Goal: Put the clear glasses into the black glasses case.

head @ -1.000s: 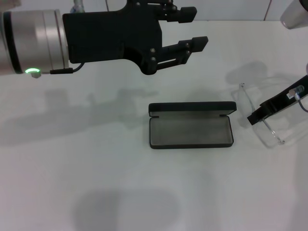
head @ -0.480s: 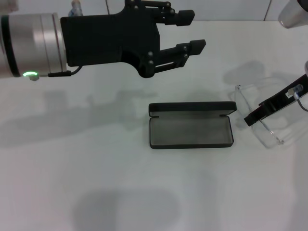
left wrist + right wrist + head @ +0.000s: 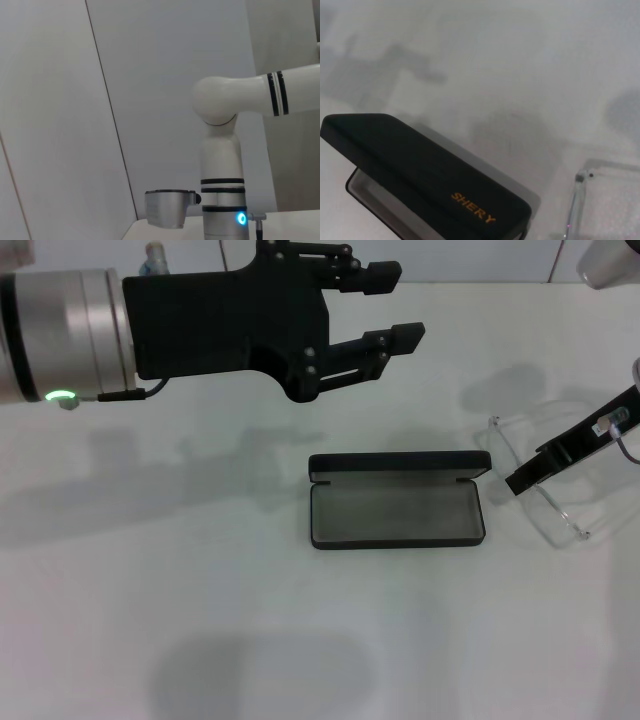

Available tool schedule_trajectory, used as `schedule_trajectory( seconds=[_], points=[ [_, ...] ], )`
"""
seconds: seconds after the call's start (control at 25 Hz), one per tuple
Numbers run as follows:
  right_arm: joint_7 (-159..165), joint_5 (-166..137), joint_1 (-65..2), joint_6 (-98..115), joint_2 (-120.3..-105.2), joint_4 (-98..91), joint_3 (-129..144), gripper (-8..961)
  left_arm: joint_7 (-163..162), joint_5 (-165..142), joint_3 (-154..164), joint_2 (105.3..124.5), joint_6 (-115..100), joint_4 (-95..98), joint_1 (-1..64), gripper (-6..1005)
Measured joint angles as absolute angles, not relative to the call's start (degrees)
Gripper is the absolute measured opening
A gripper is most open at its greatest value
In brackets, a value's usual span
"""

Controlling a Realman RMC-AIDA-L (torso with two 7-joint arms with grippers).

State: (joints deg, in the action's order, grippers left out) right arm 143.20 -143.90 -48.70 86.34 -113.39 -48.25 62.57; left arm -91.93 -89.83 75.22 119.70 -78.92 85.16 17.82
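The clear glasses are sitting at the right side of the white table, just to the right of the black glasses case and not inside it. Their see-through frame is catching the light, and the long clear arms are reaching toward the right edge of the table. In the right wrist view one corner of the glasses is showing just beside the end of the case.

The right gripper is coming in from the right edge of the head view as a dark slanted bar, lying across the glasses. Whether its fingers are apart or closed on the frame cannot be told from these views.

The case is lying open near the middle of the table, its grey-lined tray facing up and its lid standing up along the far side. From the right wrist view the lid's black outer face is showing small orange lettering that reads SHERY.

The left gripper is hanging above the table beyond the case, well apart from it, with its two black fingers spread and holding nothing. Its shadow is falling on the table to the left of the case.
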Motion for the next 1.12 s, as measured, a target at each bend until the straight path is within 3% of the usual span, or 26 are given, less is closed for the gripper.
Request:
schedule_trajectory(
  seconds=[0.4, 0.64, 1.12],
  points=[
    [143.3, -144.2, -48.7, 86.4, -113.53, -48.3, 62.5, 350, -91.9, -89.8, 75.1, 119.69, -78.9, 85.2, 17.7, 471],
    [143.1, -144.3, -48.1, 86.2, -113.21, -48.2, 62.5, 232, -91.9, -89.8, 75.1, 119.70, -78.9, 85.2, 17.5, 471],
    [141.7, -144.1, -44.5, 87.0, -113.03, -52.9, 62.6, 91, -91.9, -89.4, 75.1, 119.69, -78.9, 85.3, 16.6, 471]
  ],
)
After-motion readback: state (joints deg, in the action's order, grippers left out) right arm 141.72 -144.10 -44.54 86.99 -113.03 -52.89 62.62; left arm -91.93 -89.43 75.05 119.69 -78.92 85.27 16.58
